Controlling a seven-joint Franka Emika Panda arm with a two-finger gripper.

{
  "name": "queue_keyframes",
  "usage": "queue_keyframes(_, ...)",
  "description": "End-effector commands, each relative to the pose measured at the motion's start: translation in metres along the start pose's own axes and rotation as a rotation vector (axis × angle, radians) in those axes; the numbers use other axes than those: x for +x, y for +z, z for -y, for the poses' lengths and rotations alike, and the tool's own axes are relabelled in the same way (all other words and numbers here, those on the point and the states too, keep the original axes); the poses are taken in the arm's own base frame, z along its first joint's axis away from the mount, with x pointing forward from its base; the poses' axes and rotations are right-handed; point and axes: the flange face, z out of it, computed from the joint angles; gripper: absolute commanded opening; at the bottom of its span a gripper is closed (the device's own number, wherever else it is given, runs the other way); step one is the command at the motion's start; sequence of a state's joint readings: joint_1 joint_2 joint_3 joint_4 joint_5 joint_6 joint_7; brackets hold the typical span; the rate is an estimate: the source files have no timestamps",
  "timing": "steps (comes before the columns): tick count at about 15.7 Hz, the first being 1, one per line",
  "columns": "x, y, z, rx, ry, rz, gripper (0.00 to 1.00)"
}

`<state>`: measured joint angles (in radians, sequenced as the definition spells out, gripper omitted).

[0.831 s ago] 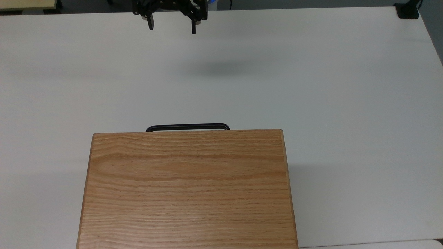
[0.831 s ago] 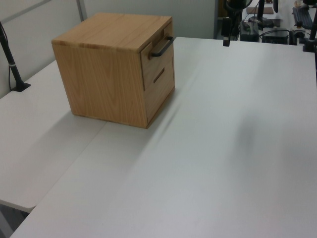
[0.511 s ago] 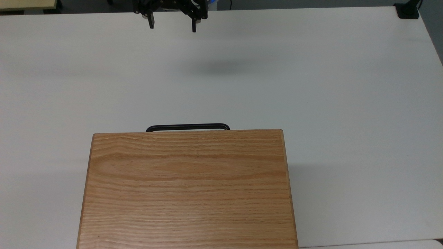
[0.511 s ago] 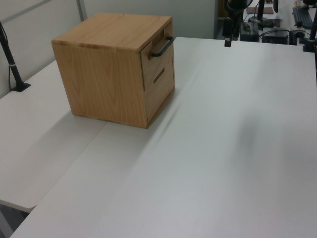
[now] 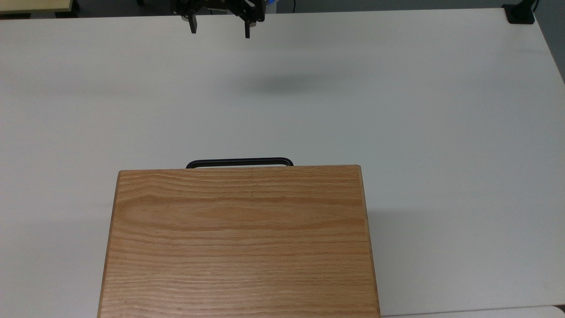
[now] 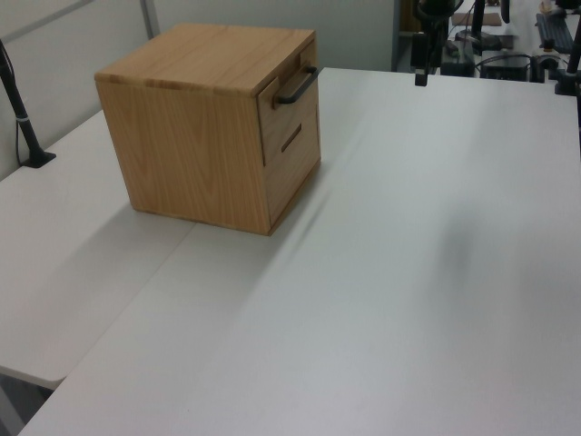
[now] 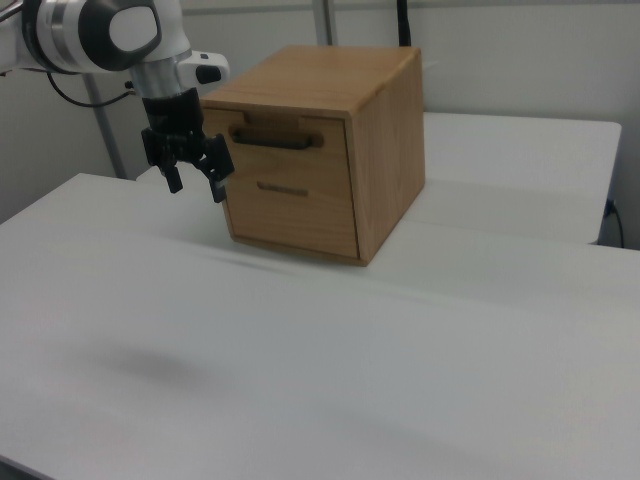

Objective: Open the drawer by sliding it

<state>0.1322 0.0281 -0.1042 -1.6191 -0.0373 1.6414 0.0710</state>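
Observation:
The drawer (image 7: 292,152) is the upper front panel of a light oak cabinet (image 5: 238,238); it sits about flush with the cabinet face. Its long black bar handle (image 5: 239,162) pokes out past the cabinet's top edge in the top view, and the handle (image 6: 297,85) also shows in the left view. My gripper (image 5: 220,32) hangs open and empty above the far side of the white table (image 5: 397,110), well away from the handle. In the right view the gripper (image 7: 196,188) appears to the right view's left of the drawer front, fingers pointing down.
A lower panel with a thin slot (image 7: 283,189) sits under the drawer. A black clamp (image 5: 521,13) stands at the table's far corner and a black post (image 6: 23,118) beside the cabinet. A second table (image 6: 82,272) adjoins along a seam. Desks with cables lie behind the arm.
The gripper has drifted a little toward the top view's upper edge, away from the cabinet, still open. The drawer and cabinet have not moved.

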Motion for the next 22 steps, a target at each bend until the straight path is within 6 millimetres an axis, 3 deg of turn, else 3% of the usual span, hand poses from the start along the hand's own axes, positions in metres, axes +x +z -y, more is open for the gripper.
queue_keyframes(1,-0.002,0.000,0.002,-0.002,0.017,0.028,1.00)
queue_keyframes(14,-0.006,0.002,0.000,-0.021,-0.001,0.074,1.00)
queue_keyframes(19,0.008,0.005,-0.001,-0.023,-0.021,0.068,1.00)
queue_keyframes(22,0.017,0.008,-0.005,-0.013,-0.124,0.028,1.00)
